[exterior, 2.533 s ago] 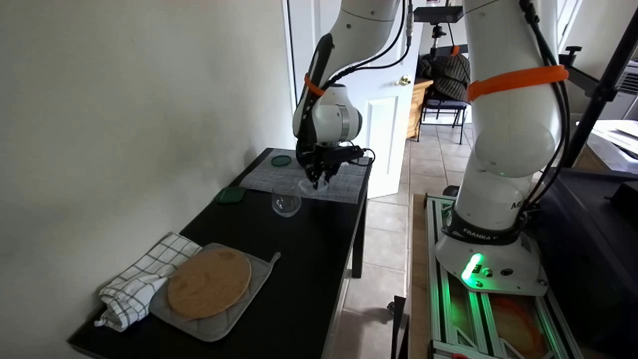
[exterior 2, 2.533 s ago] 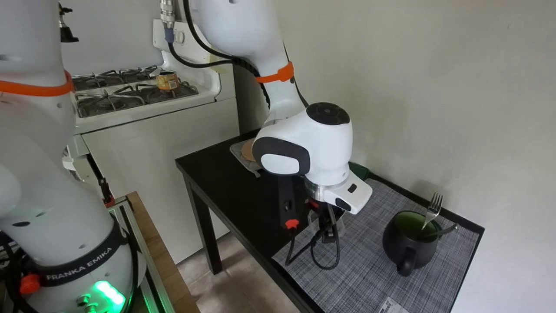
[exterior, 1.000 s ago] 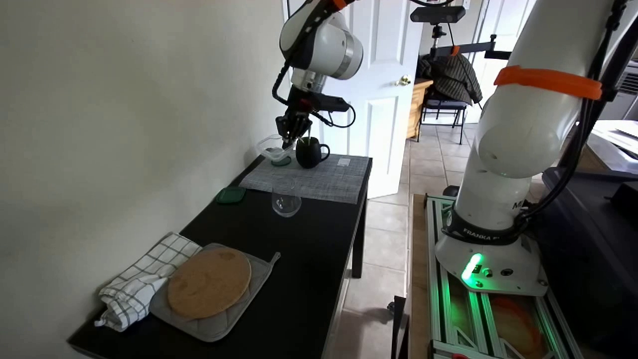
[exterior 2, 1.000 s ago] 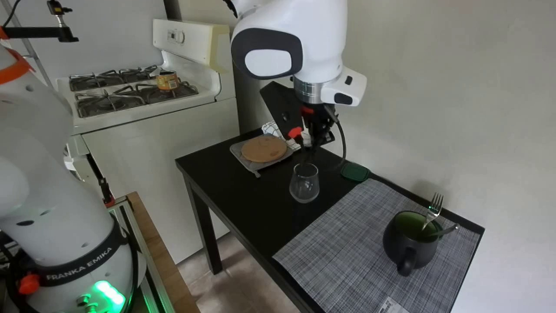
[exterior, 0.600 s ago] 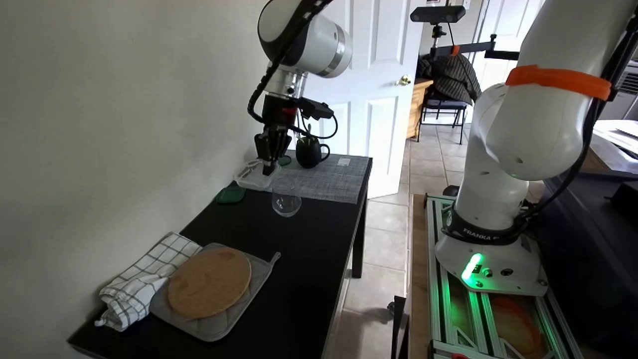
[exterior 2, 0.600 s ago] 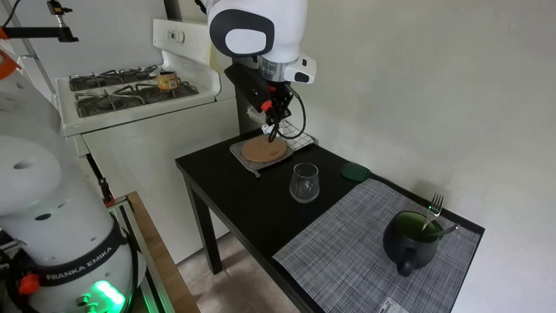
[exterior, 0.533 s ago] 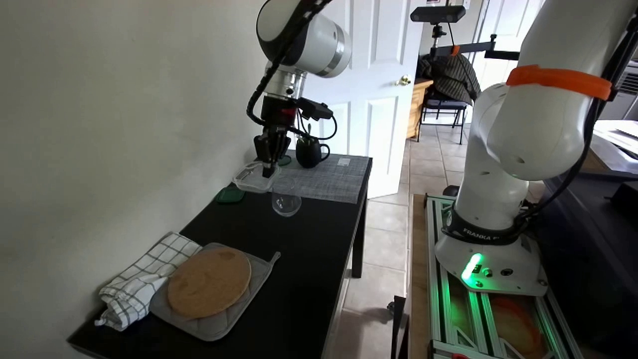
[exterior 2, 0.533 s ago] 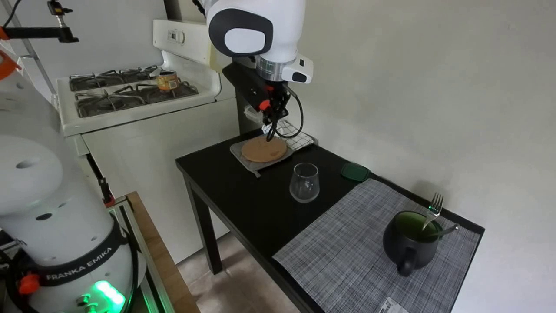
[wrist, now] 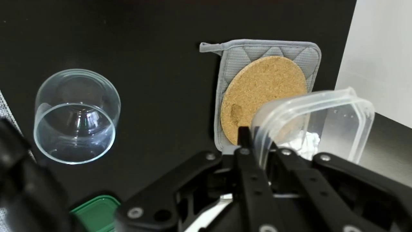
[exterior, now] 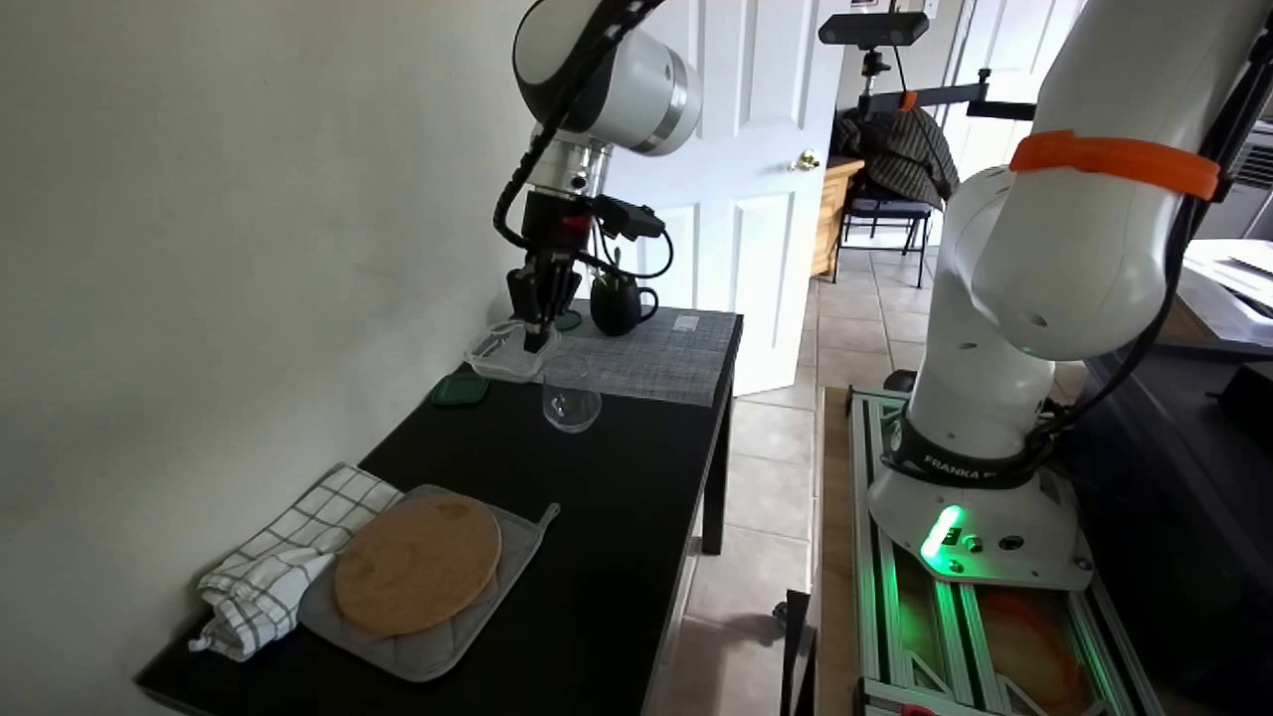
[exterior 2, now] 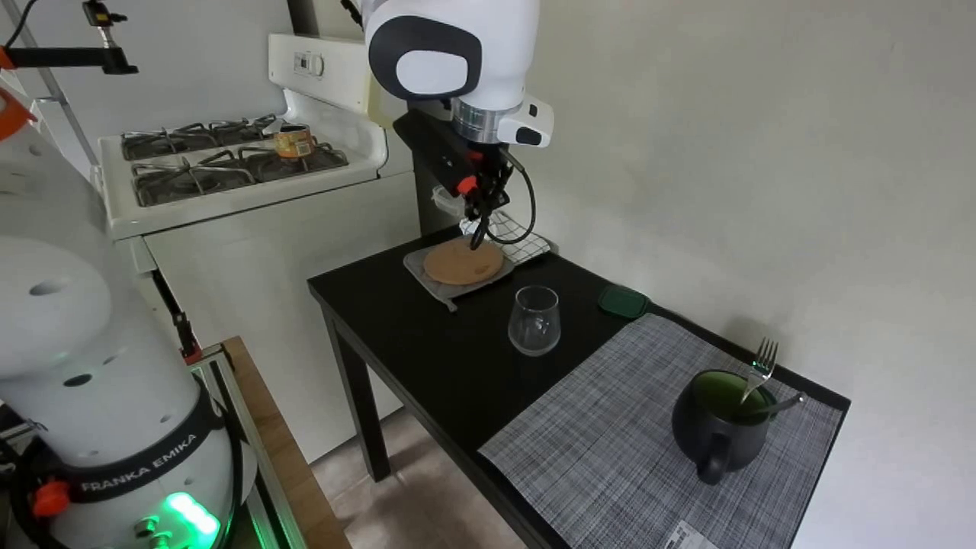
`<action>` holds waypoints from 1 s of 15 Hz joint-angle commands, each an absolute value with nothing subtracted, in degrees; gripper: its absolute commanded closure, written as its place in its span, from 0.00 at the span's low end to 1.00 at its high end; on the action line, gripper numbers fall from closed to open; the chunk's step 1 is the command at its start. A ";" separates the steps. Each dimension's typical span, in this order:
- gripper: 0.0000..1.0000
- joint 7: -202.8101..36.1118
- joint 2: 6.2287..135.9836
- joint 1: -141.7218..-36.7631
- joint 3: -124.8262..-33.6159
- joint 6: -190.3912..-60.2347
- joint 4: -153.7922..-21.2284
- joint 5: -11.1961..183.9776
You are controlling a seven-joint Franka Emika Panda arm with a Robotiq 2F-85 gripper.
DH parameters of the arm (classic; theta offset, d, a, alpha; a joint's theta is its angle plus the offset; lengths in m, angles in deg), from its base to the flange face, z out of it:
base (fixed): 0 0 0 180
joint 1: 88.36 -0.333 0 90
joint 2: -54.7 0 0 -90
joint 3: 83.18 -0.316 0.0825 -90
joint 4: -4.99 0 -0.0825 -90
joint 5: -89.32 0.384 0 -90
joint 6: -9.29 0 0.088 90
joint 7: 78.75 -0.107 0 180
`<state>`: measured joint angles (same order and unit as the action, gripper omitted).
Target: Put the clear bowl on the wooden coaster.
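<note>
The claw [wrist: 258, 141] is pinching the clear bowl [wrist: 312, 124] by one wall, up in the air. Below and beyond the claw, the wooden coaster [wrist: 260, 87] lies on a grey mat [wrist: 236, 61].

Glass tumbler [exterior 2: 534, 326], green lid [exterior 2: 624, 302], checkered cloth [exterior: 298, 547]; dark mug [exterior 2: 709, 428] with fork [exterior 2: 761, 369] on grey placemat [exterior 2: 595, 427].

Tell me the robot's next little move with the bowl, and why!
Probably ease the bowl toward the coaster, without lowering it or letting go yet. In the wrist view the gripper pinches the bowl's side, and in an exterior view it hangs in the air and doesn't look fully over the coaster.
</note>
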<state>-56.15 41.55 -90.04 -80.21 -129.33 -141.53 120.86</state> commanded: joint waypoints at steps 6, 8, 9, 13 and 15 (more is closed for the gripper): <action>0.98 -61.16 48.99 -99.00 -87.90 -138.82 -141.32 124.33; 0.98 -60.72 51.92 -100.95 -89.79 -139.68 -139.46 127.70; 0.98 -61.09 53.57 -101.52 -90.67 -139.45 -138.21 129.43; 0.92 -61.24 53.76 -100.60 -92.39 -138.74 -138.07 128.91; 0.92 -61.22 53.96 -100.41 -92.39 -138.74 -137.89 128.86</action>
